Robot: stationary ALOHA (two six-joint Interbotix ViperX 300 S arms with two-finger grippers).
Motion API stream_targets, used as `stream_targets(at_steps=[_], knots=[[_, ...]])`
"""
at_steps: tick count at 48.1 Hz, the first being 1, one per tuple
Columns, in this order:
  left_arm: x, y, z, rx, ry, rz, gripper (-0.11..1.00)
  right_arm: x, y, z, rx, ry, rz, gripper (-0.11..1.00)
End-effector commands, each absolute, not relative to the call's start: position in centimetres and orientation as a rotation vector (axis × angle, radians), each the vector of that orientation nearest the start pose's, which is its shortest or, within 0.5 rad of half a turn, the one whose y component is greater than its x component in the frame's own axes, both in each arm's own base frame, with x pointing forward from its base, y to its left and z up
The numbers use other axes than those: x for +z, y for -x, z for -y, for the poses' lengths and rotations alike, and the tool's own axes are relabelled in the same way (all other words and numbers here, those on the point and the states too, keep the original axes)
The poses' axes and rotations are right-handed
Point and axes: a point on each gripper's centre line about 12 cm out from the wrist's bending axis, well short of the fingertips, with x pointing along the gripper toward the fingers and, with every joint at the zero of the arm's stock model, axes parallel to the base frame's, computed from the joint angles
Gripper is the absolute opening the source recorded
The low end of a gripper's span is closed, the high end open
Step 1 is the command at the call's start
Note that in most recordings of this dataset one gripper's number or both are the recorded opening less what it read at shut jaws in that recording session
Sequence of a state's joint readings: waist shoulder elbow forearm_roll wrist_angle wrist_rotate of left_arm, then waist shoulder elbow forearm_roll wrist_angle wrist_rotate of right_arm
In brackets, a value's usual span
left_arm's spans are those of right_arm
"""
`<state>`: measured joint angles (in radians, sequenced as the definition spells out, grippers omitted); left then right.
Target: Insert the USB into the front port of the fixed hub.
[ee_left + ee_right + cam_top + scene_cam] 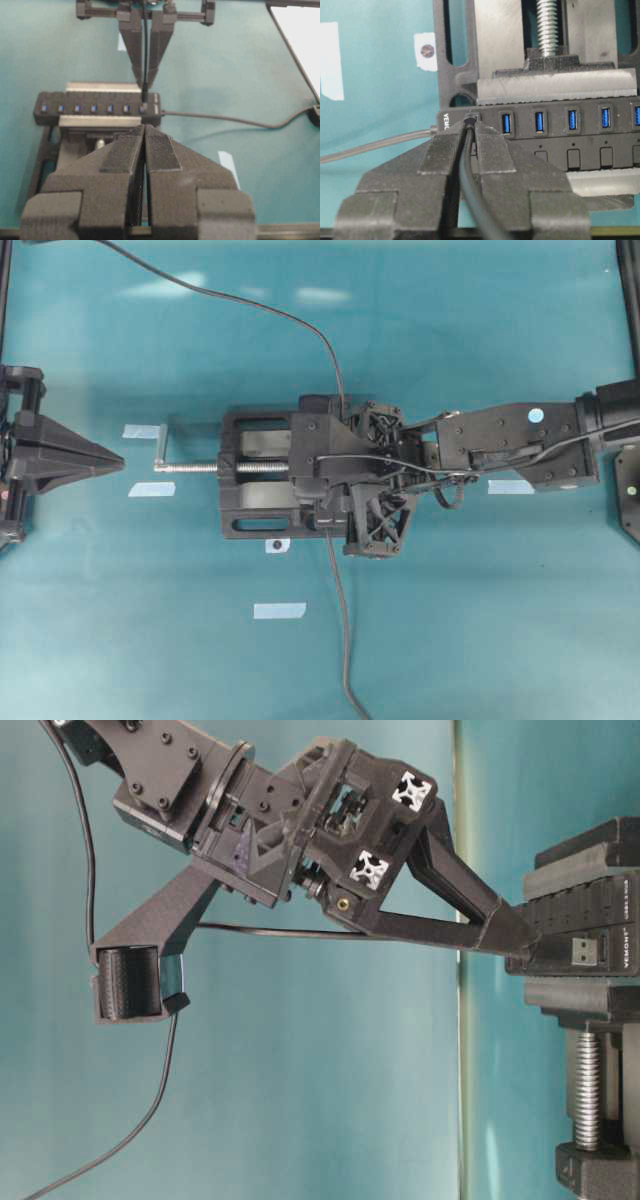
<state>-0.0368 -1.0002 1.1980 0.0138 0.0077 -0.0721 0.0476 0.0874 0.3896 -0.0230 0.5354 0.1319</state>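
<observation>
The fixed hub [555, 135] is a black strip with blue slots, clamped in the vise [555, 85]. It also shows in the left wrist view [95, 107] and end-on in the table-level view [585, 952]. My right gripper [470, 128] is shut on the USB [470, 120] and its thin cable [470, 175]. It holds the plug at the hub's end slot; how deep it sits I cannot tell. From the left wrist view the right gripper [145, 87] stands over the plug [144, 104]. My left gripper [144, 129] is shut and empty, far left in the overhead view [115, 458].
The black vise [255, 475] with its silver screw handle [165, 448] sits mid-table. The hub's thicker cable [342, 640] runs off toward the near edge. The thin USB cable [250, 305] trails to the far edge. Tape strips [278, 610] mark the teal table.
</observation>
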Motion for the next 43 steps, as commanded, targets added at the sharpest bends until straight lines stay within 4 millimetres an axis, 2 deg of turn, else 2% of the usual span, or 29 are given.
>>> stream_targets(at_steps=[1,43], knots=[[26.05,-19.08,0.73,-0.033,0.054,-0.194,0.00,19.35,-41.69,-2.10,-0.021,-0.079,-0.983,0.09],[25.86,-19.05,0.73,-0.032,0.054,-0.199,0.00,18.74,-42.05,-2.11,-0.022,-0.075,-1.008,0.09]])
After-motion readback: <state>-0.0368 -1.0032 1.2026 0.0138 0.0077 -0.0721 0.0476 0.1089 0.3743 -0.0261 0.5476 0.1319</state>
